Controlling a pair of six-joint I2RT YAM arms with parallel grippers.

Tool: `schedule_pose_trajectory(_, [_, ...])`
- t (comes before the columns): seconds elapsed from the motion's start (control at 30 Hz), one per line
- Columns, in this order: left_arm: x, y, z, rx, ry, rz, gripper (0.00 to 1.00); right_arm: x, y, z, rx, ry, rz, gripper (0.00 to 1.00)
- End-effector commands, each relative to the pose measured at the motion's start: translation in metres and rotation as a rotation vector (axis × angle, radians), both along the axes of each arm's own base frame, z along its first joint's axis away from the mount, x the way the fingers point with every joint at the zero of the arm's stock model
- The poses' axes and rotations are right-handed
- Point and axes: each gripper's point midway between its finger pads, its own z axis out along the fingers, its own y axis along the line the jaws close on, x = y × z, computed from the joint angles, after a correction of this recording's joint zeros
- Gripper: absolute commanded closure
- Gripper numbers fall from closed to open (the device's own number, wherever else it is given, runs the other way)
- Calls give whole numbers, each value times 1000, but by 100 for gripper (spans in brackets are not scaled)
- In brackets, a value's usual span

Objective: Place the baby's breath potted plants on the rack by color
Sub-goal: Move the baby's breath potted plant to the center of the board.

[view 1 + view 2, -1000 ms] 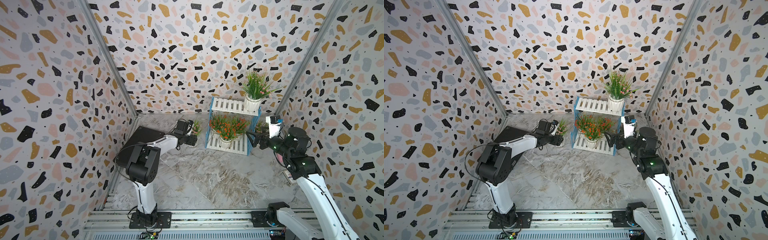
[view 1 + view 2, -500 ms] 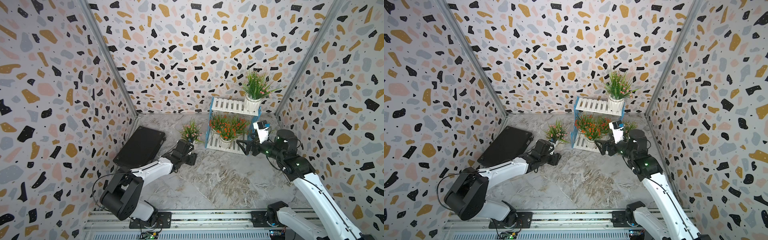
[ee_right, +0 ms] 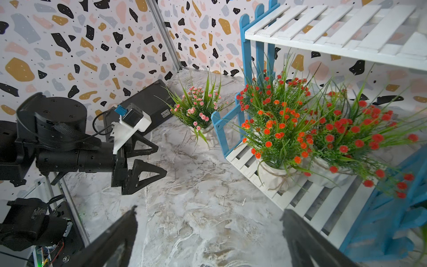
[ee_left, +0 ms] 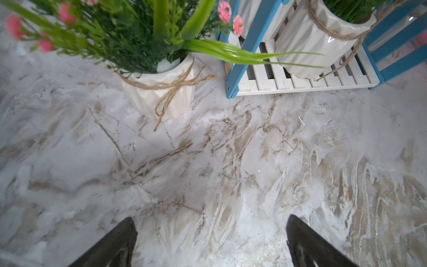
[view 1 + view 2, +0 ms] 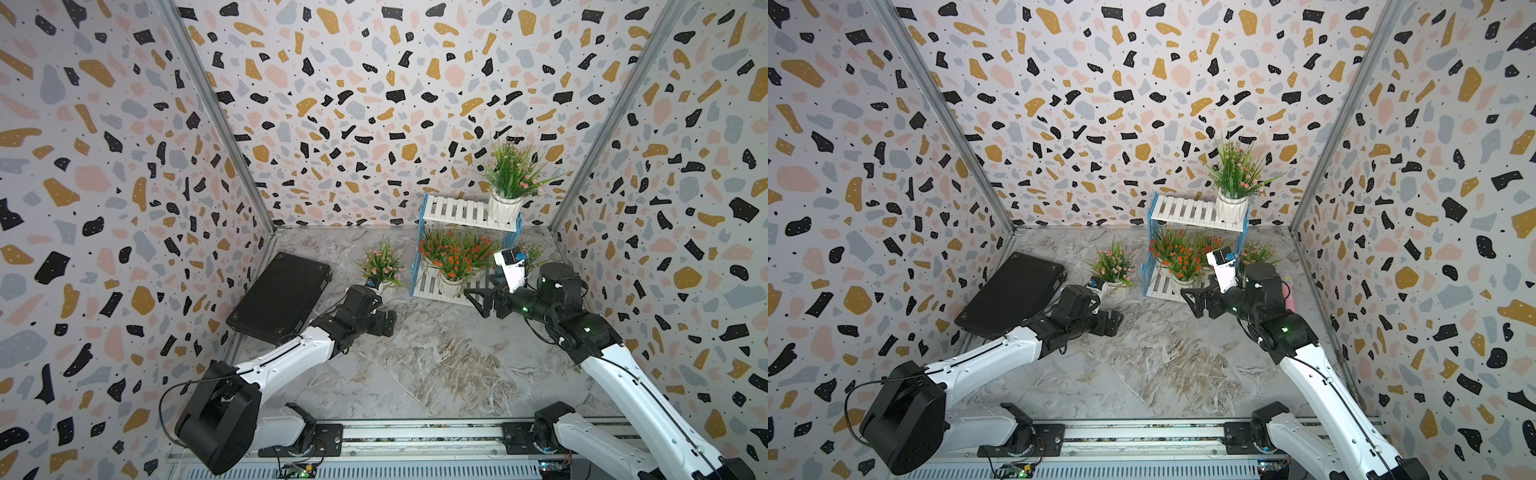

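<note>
Both top views: shows the left end effector (image 5: 384, 323) at centre-left, low over the counter (image 5: 436, 365), jaws wide apart and empty, just short of the pink plant on the counter (image 5: 380, 266), which stands beside the rack (image 5: 461, 212). Places the right end effector (image 5: 478, 297) at centre-right, likewise spread and empty, nosing close to the orange-red plants (image 5: 453, 257) on the lower tier. Likely trouble there: snagging a spray and dragging a pot off the slats. Also shows one pink plant on the upper tier (image 5: 513, 178) and another pink plant (image 5: 1258, 251) half hidden behind the right arm, easy to knock with that arm.

Left wrist view: puts the pot (image 4: 161, 92) at upper left, off the line between the fingertips. Closing without recentring risks a glancing pinch and a tip-over. Worth minding too: a long leaf across the blue frame (image 4: 245, 46), liable to catch on lifting.

Right wrist view: sets the left end effector (image 3: 147, 159) at centre-left, near the right one's fingertips at the bottom edge. Reaching for the same plant together risks a collision.
</note>
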Motion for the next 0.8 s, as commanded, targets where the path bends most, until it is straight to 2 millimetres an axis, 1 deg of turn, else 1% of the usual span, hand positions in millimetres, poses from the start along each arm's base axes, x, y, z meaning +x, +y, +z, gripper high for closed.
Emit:
schedule_pose_trajectory(0.0, [16,10,8,-14,-16,70,1,2,8,-10,-7,22,15,0])
schedule_pose_trajectory(0.13, [44,27,9,-5,-24,135,1,5,15,-21,-27,33,32,0])
schedule_pose_trajectory(0.17, [51,29,10,-4,-28,139,1,6,16,-22,-29,34,35,0])
schedule_pose_trajectory(0.23, [69,36,14,12,-34,148,1,8,17,-25,-34,31,37,0])
schedule_pose_trajectory(0.37, [101,39,13,36,-43,134,1,10,17,-27,-40,15,35,0])
schedule_pose_trajectory(0.47, [120,30,8,50,-40,80,1,11,17,-29,-52,9,40,0])
schedule_pose_trajectory(0.53, [128,19,4,47,-41,18,1,11,18,-30,-60,3,48,0])
schedule_pose_trajectory(0.63, [132,4,0,35,-39,-66,1,12,19,-30,-65,-8,53,0])
schedule_pose_trajectory(0.77, [137,-1,-6,52,-40,-117,1,14,21,-30,-62,-16,66,0])
